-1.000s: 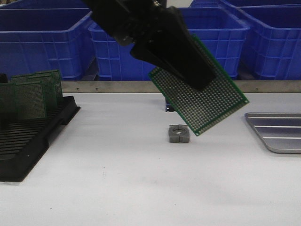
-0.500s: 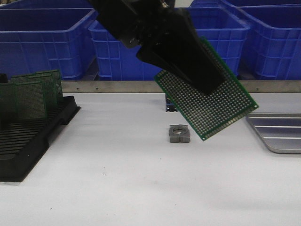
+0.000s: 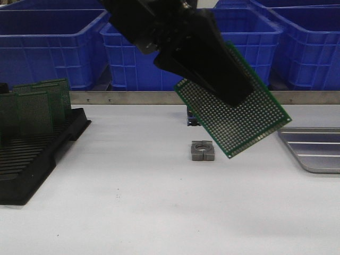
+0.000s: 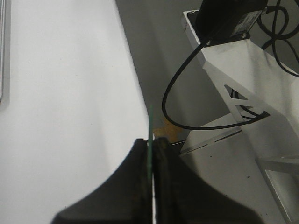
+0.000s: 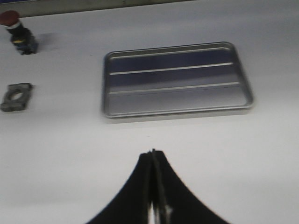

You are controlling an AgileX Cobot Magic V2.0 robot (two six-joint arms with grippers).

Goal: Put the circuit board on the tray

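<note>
My left gripper (image 3: 234, 98) is shut on a green perforated circuit board (image 3: 239, 125) and holds it tilted in the air above the table's middle, left of the tray. In the left wrist view the board (image 4: 151, 126) shows edge-on between the closed fingers of the gripper (image 4: 152, 142). The silver-grey ridged tray (image 3: 319, 154) lies flat at the right edge of the table and is empty in the right wrist view (image 5: 177, 74). My right gripper (image 5: 153, 151) is shut and empty, above bare table on the near side of the tray. It is out of the front view.
A black slotted rack (image 3: 32, 154) with several green boards (image 3: 37, 103) stands at the left. Blue bins (image 3: 48, 48) line the back. A small grey metal block with a hole (image 3: 203, 151) lies mid-table under the held board. A red-button switch (image 5: 18, 32) sits behind it.
My left gripper carried the circuit board a little to the right, toward the tray, then stayed nearly still over the last half second. My right gripper turned and moved a little; nothing else moved.
</note>
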